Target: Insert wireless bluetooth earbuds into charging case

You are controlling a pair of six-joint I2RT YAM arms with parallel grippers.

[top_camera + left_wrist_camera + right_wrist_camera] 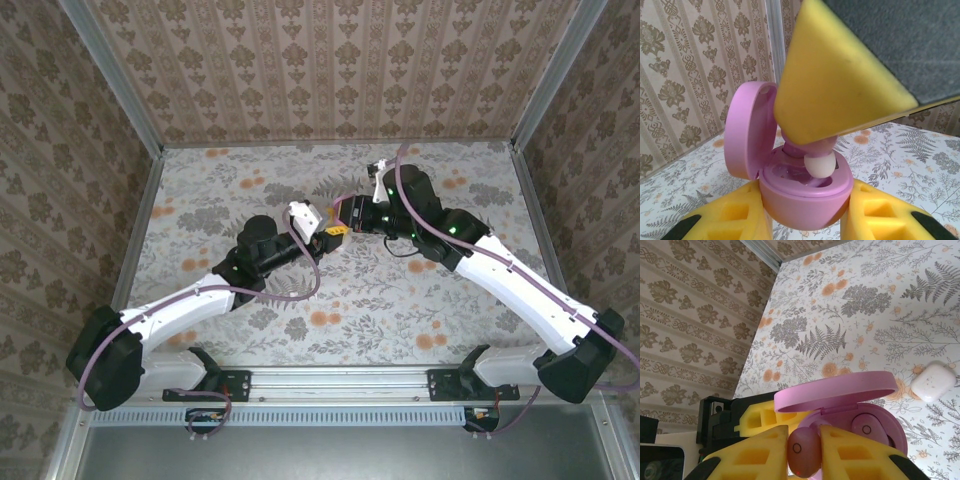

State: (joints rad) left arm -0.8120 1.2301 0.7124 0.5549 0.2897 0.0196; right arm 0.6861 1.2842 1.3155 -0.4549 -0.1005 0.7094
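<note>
Directly beneath my right tool (804,442), pinched on one earbud (802,456), sits the open charging case (805,195), clamped at both sides by my left tool (805,222). The earbud's pale tip points down at the near well, at or just on its rim, with the second earbud (867,429) seated in the well beyond. Close beside my right finger (840,85) stands the raised lid (742,130), the likeliest thing to bump; a white pod (934,382) lies well apart on the counter (880,315).
</note>
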